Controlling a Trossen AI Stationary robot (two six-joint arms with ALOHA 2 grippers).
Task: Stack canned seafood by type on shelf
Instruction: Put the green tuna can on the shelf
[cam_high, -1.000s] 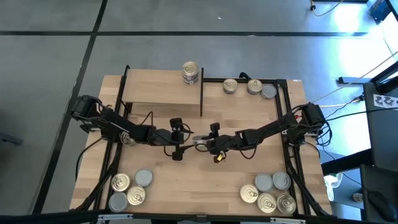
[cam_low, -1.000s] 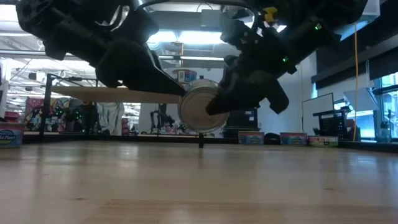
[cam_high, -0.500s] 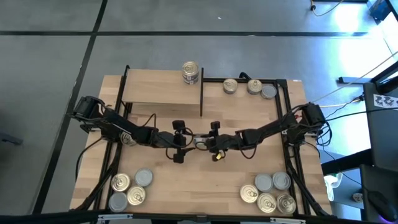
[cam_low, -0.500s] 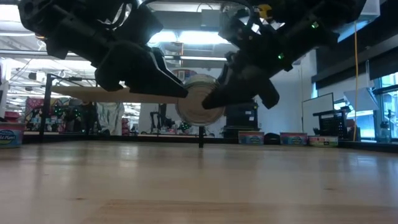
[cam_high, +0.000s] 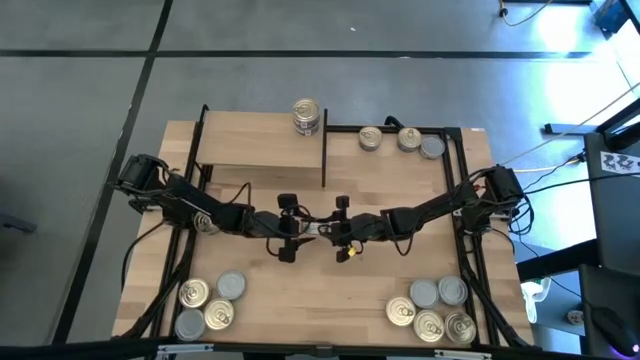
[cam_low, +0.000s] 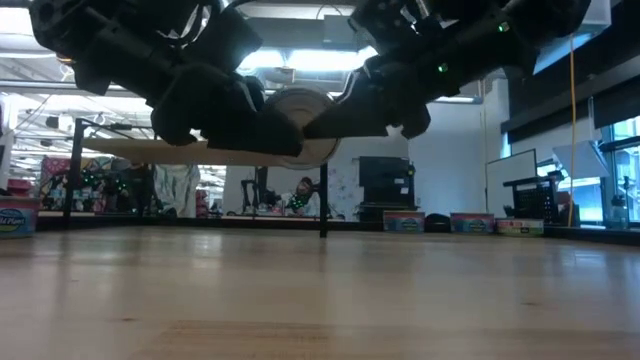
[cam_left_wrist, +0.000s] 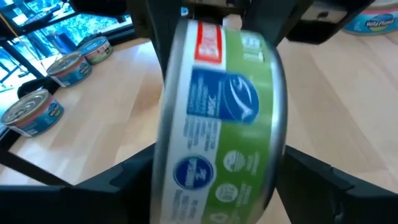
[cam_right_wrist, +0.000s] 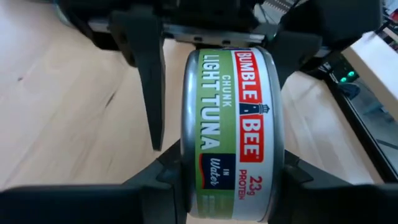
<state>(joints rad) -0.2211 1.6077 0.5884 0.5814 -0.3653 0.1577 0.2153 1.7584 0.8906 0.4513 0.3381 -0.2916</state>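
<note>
Holding tuna tin on edge mid-air above counter centre: right gripper fingers clamped on flat faces; left gripper fingers spread around tin, not gripping. Tin rigid, dense, slick; grasp flat faces.

The tuna can wears a green label with white lettering, a red brand panel, a dark blue patch near its base, and silver rims; from the left wrist view the same label shows a blue fish panel and round blue and green badges. The fingers are black. The desk is pale, light-grained wood, and the shelf matches it, edged in thin black frame. Loose cans have gold or silver-grey tops. The floor is grey with dark lines.
</note>
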